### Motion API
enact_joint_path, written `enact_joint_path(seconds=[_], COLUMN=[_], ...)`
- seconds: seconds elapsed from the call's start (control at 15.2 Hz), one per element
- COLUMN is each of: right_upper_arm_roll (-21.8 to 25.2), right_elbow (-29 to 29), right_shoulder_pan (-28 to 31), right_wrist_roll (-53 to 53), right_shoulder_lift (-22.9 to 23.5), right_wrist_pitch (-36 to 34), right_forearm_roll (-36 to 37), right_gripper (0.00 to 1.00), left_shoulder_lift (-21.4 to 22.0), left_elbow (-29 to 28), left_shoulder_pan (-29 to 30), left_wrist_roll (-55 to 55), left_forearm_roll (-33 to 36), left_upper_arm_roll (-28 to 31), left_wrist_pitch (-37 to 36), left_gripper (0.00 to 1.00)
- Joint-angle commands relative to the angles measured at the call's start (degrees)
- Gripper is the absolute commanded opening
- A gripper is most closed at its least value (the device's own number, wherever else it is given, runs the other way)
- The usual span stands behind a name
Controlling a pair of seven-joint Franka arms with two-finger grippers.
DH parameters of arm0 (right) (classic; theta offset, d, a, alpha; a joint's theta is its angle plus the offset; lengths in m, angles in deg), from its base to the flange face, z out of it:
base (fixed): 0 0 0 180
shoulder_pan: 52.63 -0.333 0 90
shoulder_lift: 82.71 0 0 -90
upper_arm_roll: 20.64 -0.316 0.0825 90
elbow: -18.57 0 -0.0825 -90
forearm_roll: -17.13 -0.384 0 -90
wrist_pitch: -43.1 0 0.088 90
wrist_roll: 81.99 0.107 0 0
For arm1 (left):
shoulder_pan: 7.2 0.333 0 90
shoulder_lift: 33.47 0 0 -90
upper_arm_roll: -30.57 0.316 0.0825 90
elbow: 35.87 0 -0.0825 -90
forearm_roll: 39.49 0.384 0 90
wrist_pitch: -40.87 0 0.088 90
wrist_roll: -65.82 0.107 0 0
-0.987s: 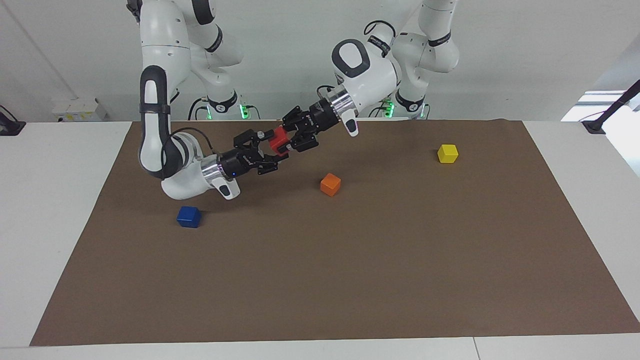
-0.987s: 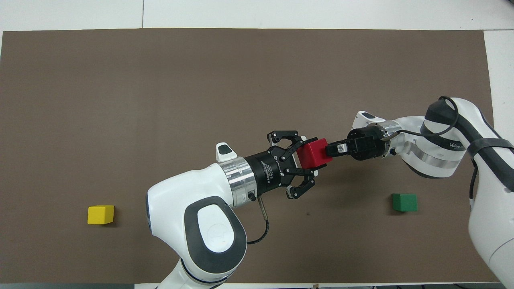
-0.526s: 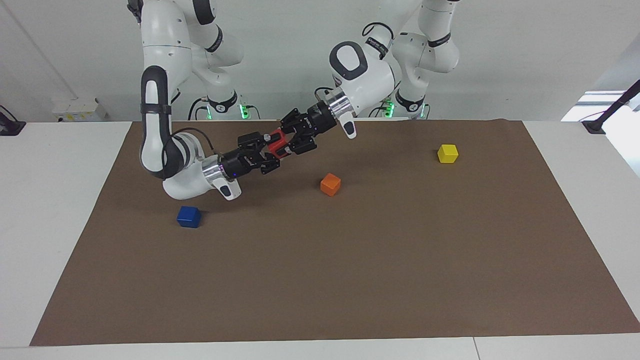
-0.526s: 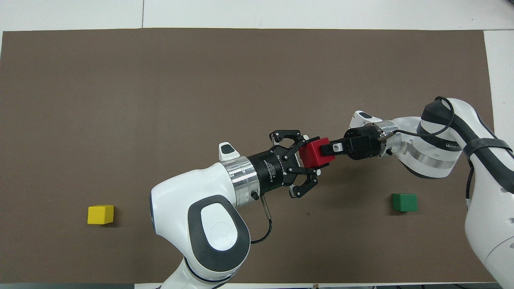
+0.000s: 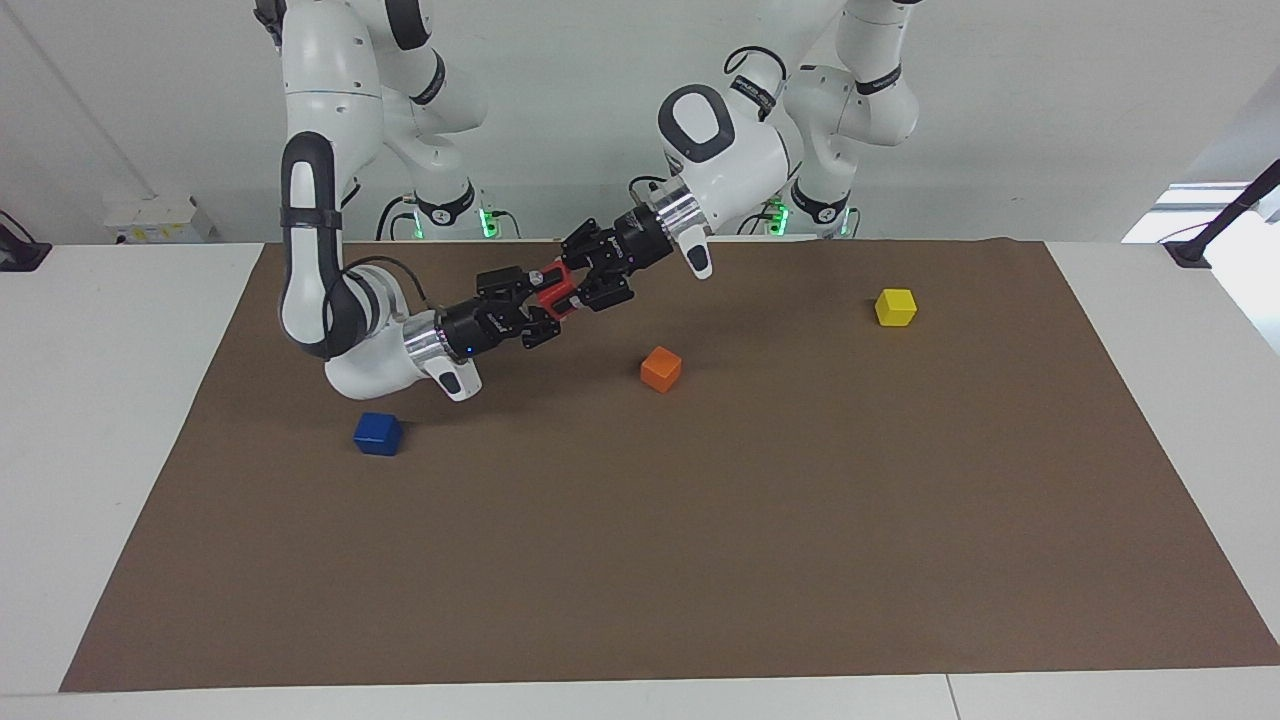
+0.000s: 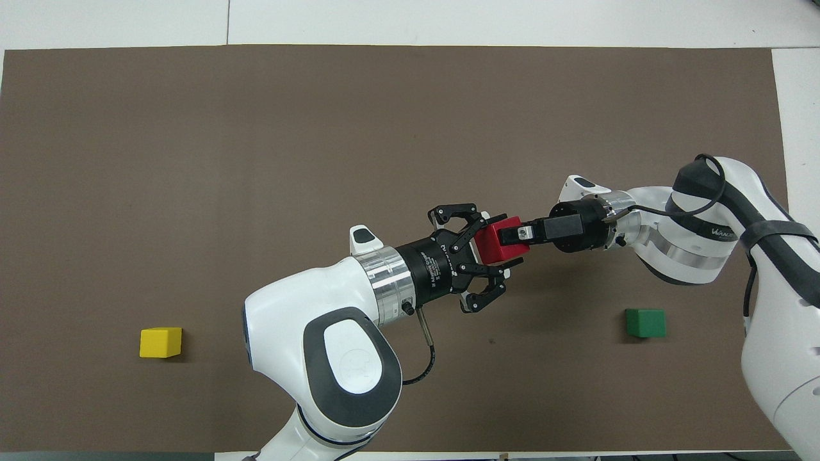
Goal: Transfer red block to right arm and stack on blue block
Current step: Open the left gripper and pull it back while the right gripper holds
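The right gripper (image 6: 514,235), a black two-finger gripper on the white arm with the blue wrist light, is closed on the red block (image 6: 496,246), a small matte bright red cube held in the air over the brown mat (image 5: 700,560) that covers the table. One finger lies across the cube's top face and the other sits under it. The left gripper (image 6: 492,251) meets the same cube head-on from the other end. I cannot tell whether it is clamped on the block or loose around it. In the overhead view the two wrists form one slanted line from eight o'clock to two o'clock, with the block in the middle. The relation that matters to me is the blue block (image 5: 378,433), a small deep blue cube with plain flat faces resting on the mat. In the facing view it sits at about seven o'clock from the red block, close under the right arm's (image 5: 330,310) elbow, so that arm is much the nearer one. Both cubes look hard, square-edged and the same size, so I expect them to stack flat if they are squared up.
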Motion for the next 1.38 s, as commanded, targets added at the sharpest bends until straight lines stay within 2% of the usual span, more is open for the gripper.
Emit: enact_joint_path(seconds=[0.0,0.13,0.53,0.79,0.92,1.12,1.32], right_upper_arm_roll=[-0.2,-0.2,0.0,0.2,0.2,0.1,0.6], right_elbow=[0.3,0.3,-0.5,-0.8,-1.4,-4.1,-5.9], right_shoulder_pan=[-0.2,-0.1,0.4,0.5,0.4,0.1,0.5], right_wrist_roll=[-1.2,-1.2,0.7,8.9,14.5,24.4,31.0], right_shoulder_lift=[0.1,0.1,-1.0,-4.9,-9.0,-15.0,-16.1], right_wrist_pitch=[1.8,1.9,4.3,9.6,15.1,24.6,25.8], right_forearm_roll=[-0.6,-0.6,-0.5,1.0,3.6,13.9,19.5], right_gripper=[0.00,0.00,0.00,0.00,0.00,0.00,0.00], left_shoulder_lift=[-0.2,0.1,1.2,1.7,2.0,2.3,2.3], left_elbow=[1.1,1.1,0.5,0.4,-0.1,-0.1,-0.1], left_shoulder_pan=[-0.2,1.0,10.6,18.5,22.5,29.1,35.5], left_wrist_roll=[-0.2,-0.1,0.7,1.9,2.0,2.8,3.1], left_forearm_roll=[-0.7,-0.6,1.7,3.0,8.3,17.1,26.7], left_upper_arm_roll=[0.3,0.4,0.6,0.6,0.7,0.7,0.8], left_wrist_pitch=[0.0,-2.2,-14.8,-22.9,-28.5,-36.3,-41.8], left_gripper=[1.00,1.00,1.00,1.00,1.00,1.00,1.00])
